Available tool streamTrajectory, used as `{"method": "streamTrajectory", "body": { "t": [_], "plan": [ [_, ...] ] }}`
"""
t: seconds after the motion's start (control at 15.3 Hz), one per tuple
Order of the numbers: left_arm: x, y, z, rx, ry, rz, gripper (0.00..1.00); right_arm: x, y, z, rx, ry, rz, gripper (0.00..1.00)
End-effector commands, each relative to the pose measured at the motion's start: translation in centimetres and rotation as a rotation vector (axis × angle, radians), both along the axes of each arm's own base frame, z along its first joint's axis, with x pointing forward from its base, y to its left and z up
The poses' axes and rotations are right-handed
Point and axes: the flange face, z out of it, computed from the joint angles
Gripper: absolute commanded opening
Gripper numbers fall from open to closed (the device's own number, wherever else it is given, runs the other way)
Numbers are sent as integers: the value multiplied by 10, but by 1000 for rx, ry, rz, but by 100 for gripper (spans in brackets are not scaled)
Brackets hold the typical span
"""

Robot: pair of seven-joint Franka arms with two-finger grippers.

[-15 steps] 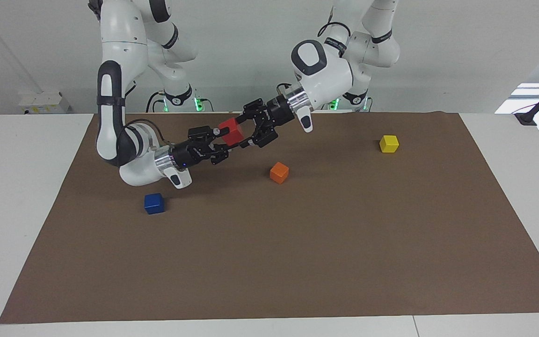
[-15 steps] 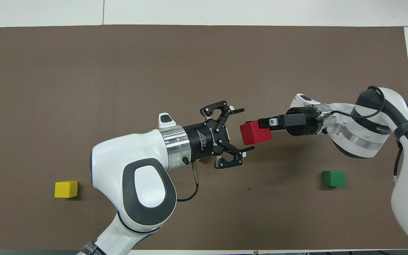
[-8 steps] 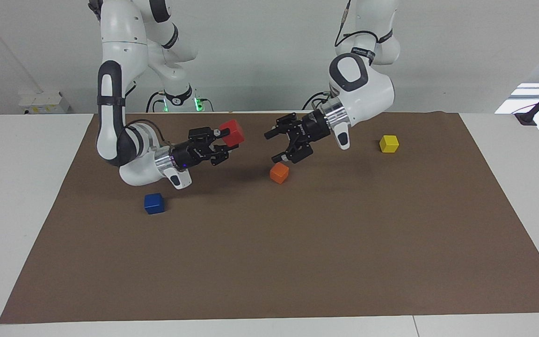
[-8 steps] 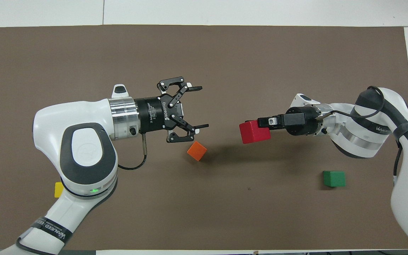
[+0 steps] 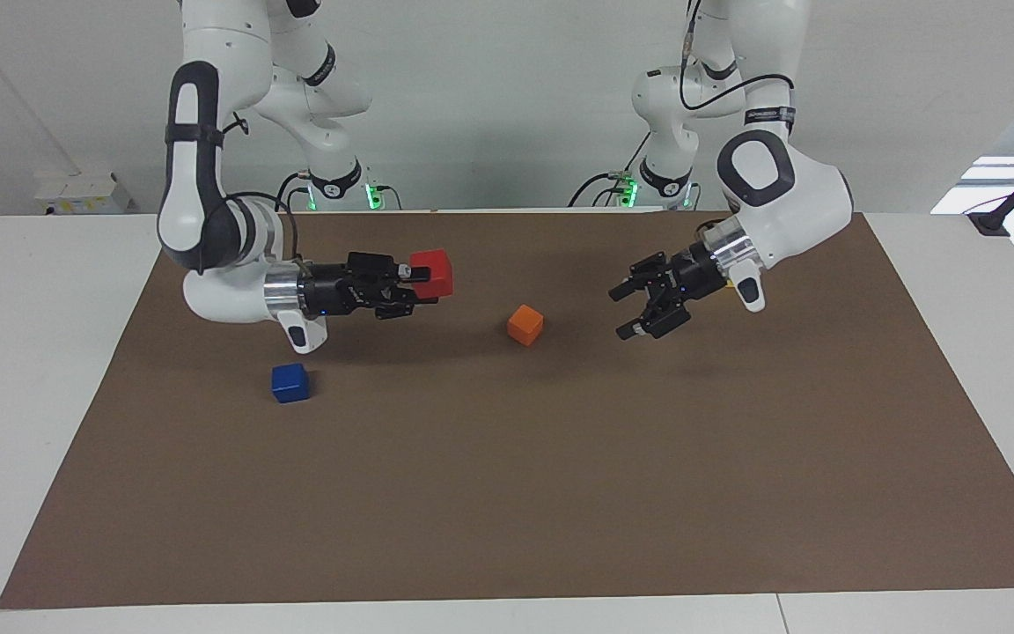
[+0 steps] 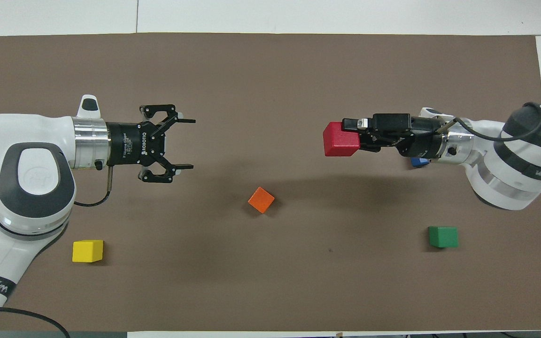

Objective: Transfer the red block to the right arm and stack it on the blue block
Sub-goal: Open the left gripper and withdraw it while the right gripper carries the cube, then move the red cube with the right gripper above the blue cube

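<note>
Right gripper (image 5: pixel 410 283) clamps small bright red cube (image 5: pixel 432 273) in the air above brown-matted tabletop (image 5: pixel 507 493); small deep blue cube (image 5: pixel 290 383) rests below it. Small orange cube (image 5: pixel 525 325) sits mid-mat. Left gripper (image 5: pixel 630 310) hovers, fingers spread, holding nothing.

Right gripper (image 5: pixel 415 280) clamped, wrist horizontal above the mat. Left gripper (image 5: pixel 632 310) fingers spread, raised, angled downward.
</note>
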Motion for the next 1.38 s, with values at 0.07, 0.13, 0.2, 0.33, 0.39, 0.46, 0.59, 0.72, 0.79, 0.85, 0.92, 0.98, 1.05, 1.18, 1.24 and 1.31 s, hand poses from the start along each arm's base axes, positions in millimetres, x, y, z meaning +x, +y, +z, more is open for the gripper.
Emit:
{"method": "streamTrajectory", "body": {
  "t": [0.07, 0.13, 0.2, 0.33, 0.39, 0.46, 0.59, 0.72, 0.79, 0.85, 0.92, 0.98, 1.05, 1.18, 1.24, 1.31],
  "plan": [
    [9, 61, 2, 132, -62, -146, 100, 8, -12, 83, -317, 122, -63, 0],
    [11, 86, 6, 160, -74, -182, 100, 11, -20, 90, -419, 144, -68, 0],
    [14, 106, 9, 188, -89, -224, 100, 15, -28, 102, -542, 153, -72, 0],
    [18, 122, 16, 287, -146, -394, 100, 20, -39, 119, -782, 165, -81, 0],
    [18, 128, 18, 360, -180, -491, 100, 21, -43, 124, -886, 167, -83, 0],
    [16, 134, 18, 434, -211, -591, 100, 19, -48, 123, -978, 158, -76, 0],
    [13, 144, 19, 527, -253, -750, 100, 16, -63, 123, -1165, 121, -50, 0],
    [8, 152, 30, 570, -269, -848, 100, 12, -75, 131, -1347, 86, -8, 0],
    [1, 149, 47, 624, -287, -924, 100, 9, -80, 135, -1412, 65, 11, 0],
    [-4, 145, 62, 667, -309, -990, 100, 7, -84, 136, -1472, 35, 44, 0],
    [-9, 144, 77, 707, -345, -1054, 100, 7, -89, 135, -1516, 0, 84, 0],
    [-10, 145, 85, 720, -384, -1106, 100, 8, -95, 134, -1535, -24, 111, 0],
    [-10, 154, 86, 711, -414, -1156, 100, 10, -106, 129, -1535, -20, 117, 0],
    [-21, 149, 100, 710, -451, -1234, 100, 16, -117, 113, -1534, -27, 156, 0],
    [-26, 146, 104, 720, -437, -1251, 100, 20, -119, 105, -1537, -34, 173, 0],
    [-26, 146, 111, 760, -413, -1289, 100, 25, -120, 95, -1544, -39, 188, 0]
  ]
}}
